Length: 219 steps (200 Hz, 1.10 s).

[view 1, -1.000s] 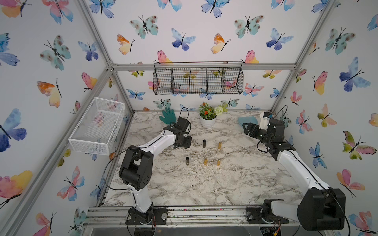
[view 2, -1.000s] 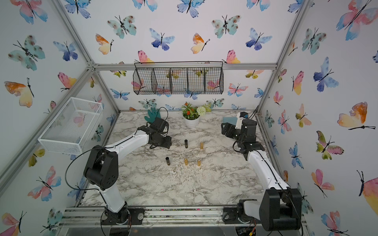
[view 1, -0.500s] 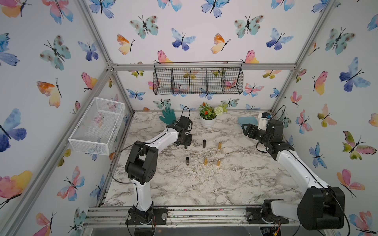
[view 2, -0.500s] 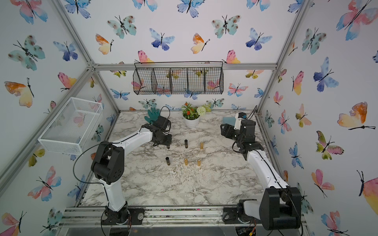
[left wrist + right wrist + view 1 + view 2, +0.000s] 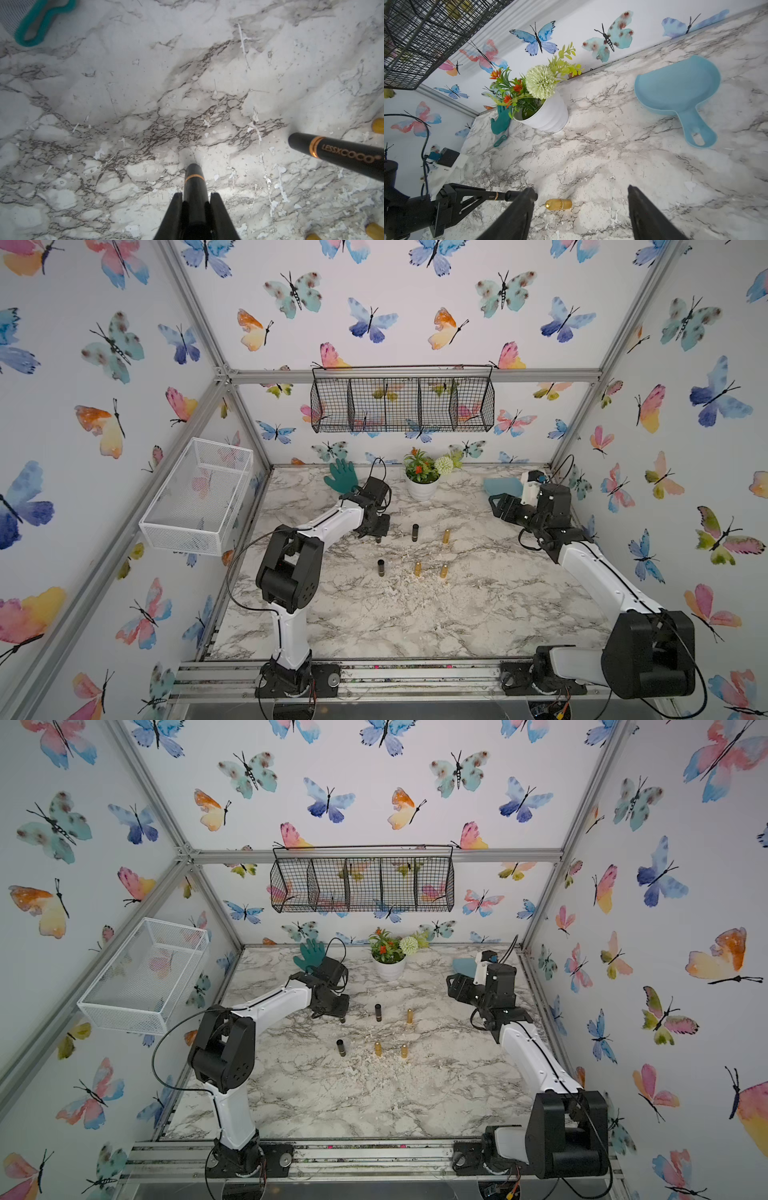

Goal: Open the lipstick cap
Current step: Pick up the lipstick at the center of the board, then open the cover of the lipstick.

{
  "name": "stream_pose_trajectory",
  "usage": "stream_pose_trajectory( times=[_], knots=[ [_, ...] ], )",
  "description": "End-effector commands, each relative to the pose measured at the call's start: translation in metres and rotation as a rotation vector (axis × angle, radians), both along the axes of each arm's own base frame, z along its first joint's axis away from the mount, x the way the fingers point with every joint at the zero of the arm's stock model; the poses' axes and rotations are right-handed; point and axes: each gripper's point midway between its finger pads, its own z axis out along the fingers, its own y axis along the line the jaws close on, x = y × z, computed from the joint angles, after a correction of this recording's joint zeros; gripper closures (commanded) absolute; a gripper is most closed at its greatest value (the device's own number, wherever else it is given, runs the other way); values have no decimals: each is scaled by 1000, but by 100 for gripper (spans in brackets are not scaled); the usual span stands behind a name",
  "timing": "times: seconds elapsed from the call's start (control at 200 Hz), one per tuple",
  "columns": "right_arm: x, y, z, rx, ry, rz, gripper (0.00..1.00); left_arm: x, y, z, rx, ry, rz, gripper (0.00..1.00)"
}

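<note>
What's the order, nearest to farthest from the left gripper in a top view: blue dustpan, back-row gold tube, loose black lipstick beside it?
1. Black lipstick, just right of the left gripper.
2. Gold tube, further right, same row.
3. Blue dustpan, back right corner.

Three black lipsticks (image 5: 414, 533), three gold tubes (image 5: 446, 536).

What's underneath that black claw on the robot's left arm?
A black lipstick with a gold ring, gripped by the left gripper and pointing down at the marble table. The gripper covers the tube's upper end, so its top cannot be seen.
</note>
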Motion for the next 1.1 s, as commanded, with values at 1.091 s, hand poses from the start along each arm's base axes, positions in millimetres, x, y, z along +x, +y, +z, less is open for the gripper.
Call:
stream_pose_trajectory(
  times=[1.091],
  knots=[
    [-100,264,78,-225,-418,830,32,-92,-6,225,-646,-32,-163,95]
  ],
)
